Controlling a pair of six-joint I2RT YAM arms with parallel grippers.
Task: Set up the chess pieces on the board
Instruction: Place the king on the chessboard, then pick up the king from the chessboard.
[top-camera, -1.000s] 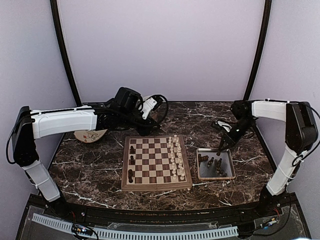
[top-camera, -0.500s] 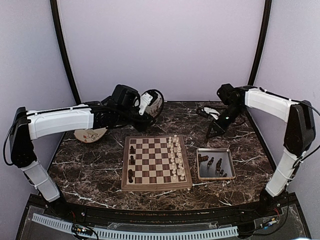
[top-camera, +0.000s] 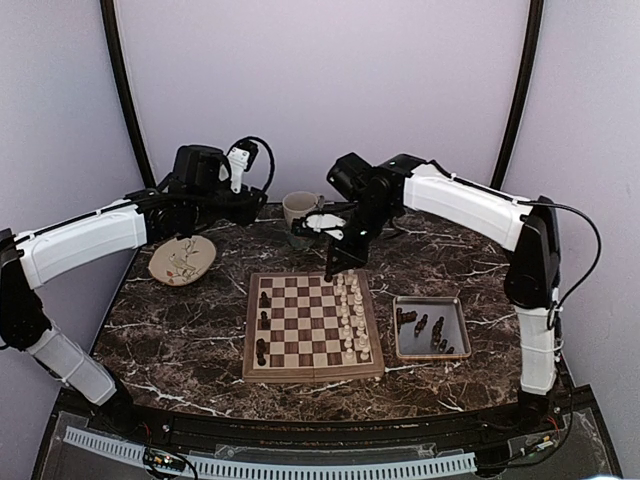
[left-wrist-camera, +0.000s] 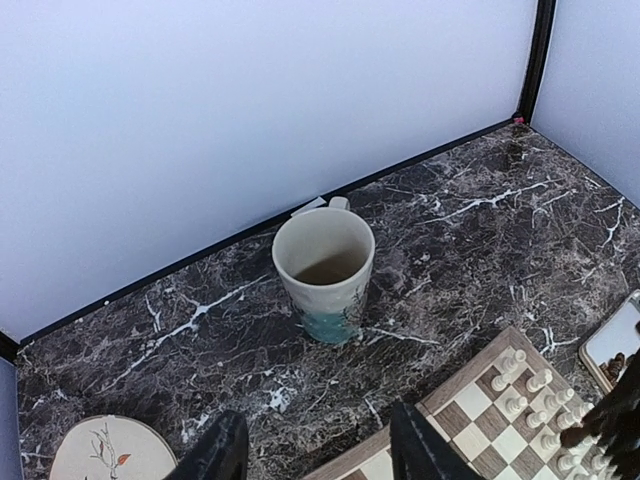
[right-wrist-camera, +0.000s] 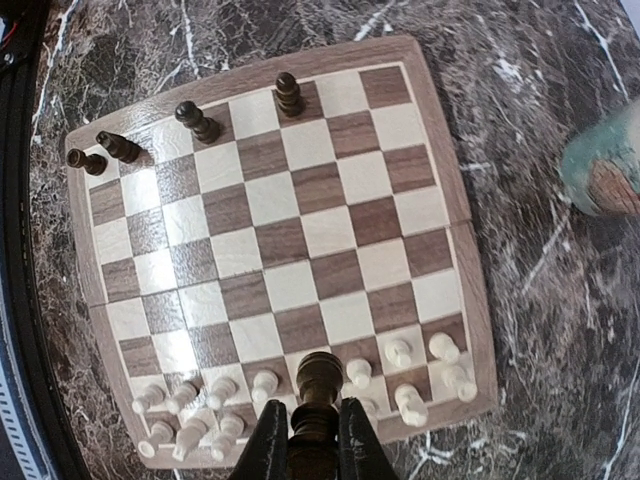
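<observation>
Dark veined marble forms the surface (top-camera: 180, 330), closed in by pale lilac walls (top-camera: 320, 90). At its middle lies the board (top-camera: 305, 330), flat and square to the arms. Cream-white chessmen (top-camera: 350, 315) fill the two files along its right side. Four dark brown chessmen (right-wrist-camera: 195, 120) stand along the opposite, left edge, and from the right wrist view one of them seems to lean rather than stand upright, though it is small and hard to judge. Just right of the board, not touching it, sits a shiny metal tray (top-camera: 450, 318) with more dark chessmen scattered inside. The right gripper (right-wrist-camera: 307, 445) hangs over the far right part of the board, its fingers pressed together on the upper part of a single dark brown chessman (right-wrist-camera: 318, 385), which points down upright above the rows of cream-white pieces without touching the squares. The left gripper (left-wrist-camera: 315, 455) is raised over the far left of the surface, well apart from the board; its two fingers (left-wrist-camera: 225, 450) stand apart with nothing between them. Ahead of it a cream mug (left-wrist-camera: 325, 265) with a teal band at the foot stands upright near the back wall. A round plate (top-camera: 182, 260) with a painted twig lies on the left, beside the board's far left corner
</observation>
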